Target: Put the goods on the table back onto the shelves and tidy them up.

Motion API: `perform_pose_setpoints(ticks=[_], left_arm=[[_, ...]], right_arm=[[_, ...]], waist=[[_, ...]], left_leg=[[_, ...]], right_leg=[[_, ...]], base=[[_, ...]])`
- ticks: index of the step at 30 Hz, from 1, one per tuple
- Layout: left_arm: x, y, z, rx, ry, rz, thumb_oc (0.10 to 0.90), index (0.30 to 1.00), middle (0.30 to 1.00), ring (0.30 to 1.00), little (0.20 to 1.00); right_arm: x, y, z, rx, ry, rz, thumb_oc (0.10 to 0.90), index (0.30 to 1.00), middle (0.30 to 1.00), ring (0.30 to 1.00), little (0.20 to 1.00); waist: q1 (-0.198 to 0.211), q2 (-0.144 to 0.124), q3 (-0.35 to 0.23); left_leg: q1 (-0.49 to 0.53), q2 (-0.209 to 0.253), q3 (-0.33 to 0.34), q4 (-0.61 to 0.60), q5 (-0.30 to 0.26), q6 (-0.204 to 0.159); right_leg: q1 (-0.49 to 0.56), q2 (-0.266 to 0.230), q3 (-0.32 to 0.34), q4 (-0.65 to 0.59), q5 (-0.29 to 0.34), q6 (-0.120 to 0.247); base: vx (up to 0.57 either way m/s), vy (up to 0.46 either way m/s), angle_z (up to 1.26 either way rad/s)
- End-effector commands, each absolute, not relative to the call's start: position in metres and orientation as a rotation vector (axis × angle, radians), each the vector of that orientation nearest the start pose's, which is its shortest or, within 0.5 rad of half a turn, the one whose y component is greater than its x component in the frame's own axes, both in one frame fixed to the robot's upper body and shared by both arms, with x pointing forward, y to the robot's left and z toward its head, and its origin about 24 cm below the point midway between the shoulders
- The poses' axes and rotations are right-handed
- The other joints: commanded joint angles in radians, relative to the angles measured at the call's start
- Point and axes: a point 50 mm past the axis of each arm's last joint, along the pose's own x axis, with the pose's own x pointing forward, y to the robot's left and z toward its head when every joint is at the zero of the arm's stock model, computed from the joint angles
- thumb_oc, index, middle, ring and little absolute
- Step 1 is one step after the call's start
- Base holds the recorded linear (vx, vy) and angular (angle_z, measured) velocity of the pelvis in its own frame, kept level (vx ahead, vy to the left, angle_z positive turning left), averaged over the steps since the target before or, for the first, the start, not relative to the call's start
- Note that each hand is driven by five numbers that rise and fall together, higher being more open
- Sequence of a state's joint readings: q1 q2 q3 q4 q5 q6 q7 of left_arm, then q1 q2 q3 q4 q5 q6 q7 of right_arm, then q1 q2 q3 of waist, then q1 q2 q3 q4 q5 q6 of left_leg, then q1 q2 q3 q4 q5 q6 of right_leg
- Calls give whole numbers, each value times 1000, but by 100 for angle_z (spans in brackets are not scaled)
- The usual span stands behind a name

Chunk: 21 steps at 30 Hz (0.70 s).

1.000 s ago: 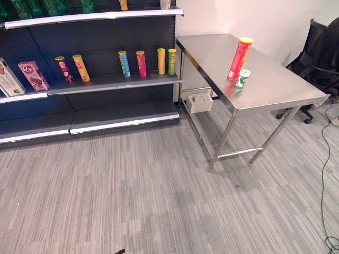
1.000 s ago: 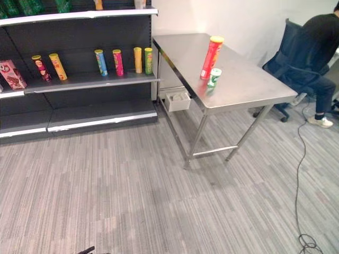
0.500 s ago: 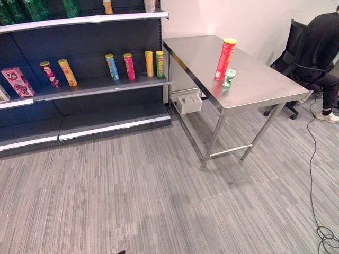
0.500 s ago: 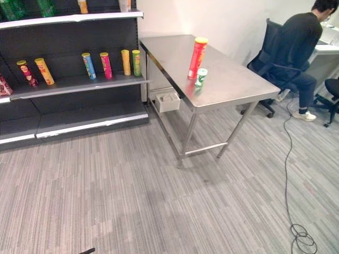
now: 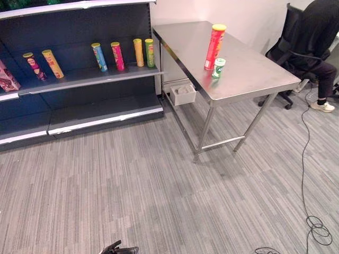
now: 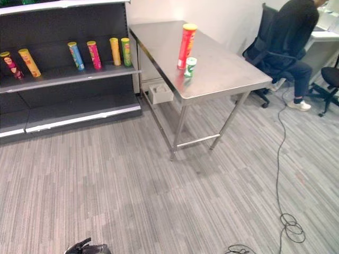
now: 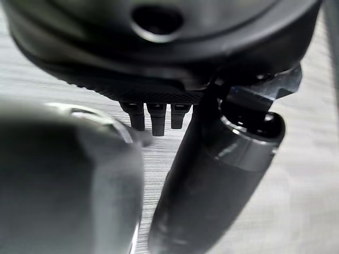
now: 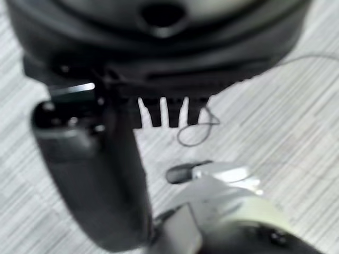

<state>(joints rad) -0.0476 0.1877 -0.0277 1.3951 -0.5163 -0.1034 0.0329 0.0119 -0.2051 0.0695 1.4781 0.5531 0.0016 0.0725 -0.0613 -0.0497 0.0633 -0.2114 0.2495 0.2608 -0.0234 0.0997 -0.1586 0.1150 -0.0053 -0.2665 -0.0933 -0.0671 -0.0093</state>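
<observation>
I can't make out the print on the tall red tube (image 5: pixel 214 46) or the small green can (image 5: pixel 217 68) on the table (image 5: pixel 254 74); both are too small. The pink box (image 5: pixel 5 77) on the shelf (image 5: pixel 79 78) is cut off at the edge. My left hand (image 7: pixel 159 114) and right hand (image 8: pixel 159 114) are blurred, and the fingers are mostly hidden.

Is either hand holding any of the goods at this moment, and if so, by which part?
Nothing is held. The left hand and right hand hang empty over the floor; the red can and green can stand on the table.
</observation>
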Motion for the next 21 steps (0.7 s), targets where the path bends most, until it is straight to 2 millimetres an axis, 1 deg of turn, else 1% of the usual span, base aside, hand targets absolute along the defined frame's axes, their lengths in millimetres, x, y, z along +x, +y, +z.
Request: perform_pose_setpoints(ticks=[1, 2, 3, 5, 6, 8, 9, 10, 11, 12, 13, 14, 16, 17, 18, 19, 20, 21], left_arm=[[61, 233, -169, -275, 1219, 579, 800, 900, 900, 900, 900], [56, 235, -169, -273, 1232, 590, 800, 900, 900, 900, 900], [51, 237, -169, -269, 1244, 609, 800, 900, 900, 900, 900], [55, 245, -167, -263, 1217, 632, 800, 900, 900, 900, 900], [56, 245, -167, -263, 1216, 632, 800, 900, 900, 900, 900], [66, 251, -163, -241, 1184, 620, 800, 900, 900, 900, 900], [80, 254, -160, -200, 1151, 581, 800, 900, 900, 900, 900], [86, 253, -159, -169, 1139, 552, 800, 900, 900, 900, 900], [94, 251, -158, -152, 1123, 528, 800, 900, 900, 900, 900], [94, 251, -158, -152, 1124, 528, 800, 900, 900, 900, 900], [102, 249, -156, -132, 1108, 496, 800, 900, 900, 900, 900], [110, 245, -155, -95, 1101, 442, 800, 900, 900, 900, 900], [122, 241, -153, -17, 1088, 355, 800, 900, 900, 900, 900], [124, 240, -152, 14, 1087, 326, 800, 900, 900, 900, 900], [126, 238, -152, 62, 1090, 260, 800, 900, 900, 900, 900], [126, 238, -152, 62, 1090, 260, 800, 900, 900, 900, 900], [125, 236, -153, 79, 1091, 234, 800, 900, 900, 900, 900], [122, 235, -154, 85, 1101, 215, 800, 900, 900, 900, 900]], right_arm=[[5, -234, -172, 219, 1492, -426, 800, 900, 900, 900, 900], [0, -233, -173, 220, 1513, -419, 800, 900, 900, 900, 900], [-2, -233, -173, 215, 1522, -419, 800, 900, 900, 900, 900], [-1, -226, -174, 226, 1524, -385, 800, 900, 900, 900, 900], [-1, -226, -174, 226, 1524, -385, 800, 900, 900, 900, 900], [4, -215, -176, 201, 1525, -297, 800, 900, 900, 900, 900], [11, -210, -177, 149, 1510, -226, 800, 900, 900, 900, 900], [20, -210, -177, 120, 1482, -204, 800, 900, 900, 900, 900], [30, -213, -176, 98, 1444, -201, 800, 900, 900, 900, 900], [30, -213, -176, 98, 1444, -201, 800, 900, 900, 900, 900], [37, -216, -175, 75, 1420, -194, 800, 900, 900, 900, 900], [44, -218, -174, 40, 1398, -181, 800, 900, 900, 900, 900], [56, -217, -173, -18, 1370, -123, 800, 900, 900, 900, 900], [60, -216, -172, -39, 1357, -103, 800, 900, 900, 900, 900], [71, -217, -170, -70, 1318, -66, 800, 900, 900, 900, 900], [71, -217, -170, -70, 1318, -66, 800, 900, 900, 900, 900], [74, -219, -169, -82, 1304, -60, 800, 900, 900, 900, 900], [75, -222, -168, -92, 1297, -63, 800, 900, 900, 900, 900]], waist=[[41, 32, -23], [46, 44, -34], [50, 49, -42], [55, 38, -56], [56, 39, -57], [57, 20, -77], [52, 6, -90], [47, 3, -92], [45, 6, -92], [46, 6, -93], [37, 6, -84], [25, 13, -71], [1, 31, -31], [-10, 31, -15], [-43, 59, 13], [-43, 59, 13], [-64, 78, 27], [-80, 80, 37]], left_leg=[[-67, 30, -29, -64, 78, -7], [-48, 30, -28, -64, 97, -6], [-35, 14, -24, -59, 117, -4], [-19, -29, -13, -41, 112, 13], [-21, -28, -13, -42, 112, 14], [2, -77, 9, -40, 95, 37], [32, -133, 25, -54, 71, 64], [47, -161, 31, -64, 58, 80], [57, -182, 37, -64, 44, 94], [57, -182, 37, -64, 44, 94], [76, -209, 42, -64, 26, 112], [102, -238, 43, -64, 3, 135], [158, -269, 42, -64, -39, 171], [180, -280, 36, -64, -69, 175], [220, -265, 40, -64, -93, 170], [222, -264, 40, -64, -94, 169], [231, -241, 53, -64, -86, 166], [252, -239, 53, -64, -107, 158]], right_leg=[[78, -96, 56, 11, -57, 116], [97, -99, 63, 17, -70, 122], [119, -117, 72, 21, -74, 126], [127, -156, 77, 41, -71, 134], [124, -155, 78, 40, -69, 134], [113, -197, 93, 84, -43, 146], [92, -234, 105, 152, 6, 162], [70, -250, 114, 201, 35, 166], [42, -262, 121, 258, 70, 169], [41, -262, 121, 257, 71, 169], [13, -283, 132, 342, 120, 172], [-15, -305, 139, 436, 182, 170], [-103, -342, 133, 614, 278, 158], [-142, -353, 140, 693, 266, 174], [-245, -300, 123, 739, 150, 146], [-244, -300, 122, 740, 148, 145], [-297, -229, 98, 703, 103, 106], [-323, -185, 82, 633, 80, 106]], base=[[548, 191, -32], [633, 235, -41], [467, 202, -43], [345, 158, -41], [302, 132, -31], [400, 192, -10], [492, 275, 11], [460, 301, 16], [205, 169, 2], [181, 185, -6], [208, 214, -6], [274, 316, -7], [277, 290, -1], [415, 231, 8], [311, 125, 15], [265, 56, 9], [176, -50, 5], [352, -72, 1]])
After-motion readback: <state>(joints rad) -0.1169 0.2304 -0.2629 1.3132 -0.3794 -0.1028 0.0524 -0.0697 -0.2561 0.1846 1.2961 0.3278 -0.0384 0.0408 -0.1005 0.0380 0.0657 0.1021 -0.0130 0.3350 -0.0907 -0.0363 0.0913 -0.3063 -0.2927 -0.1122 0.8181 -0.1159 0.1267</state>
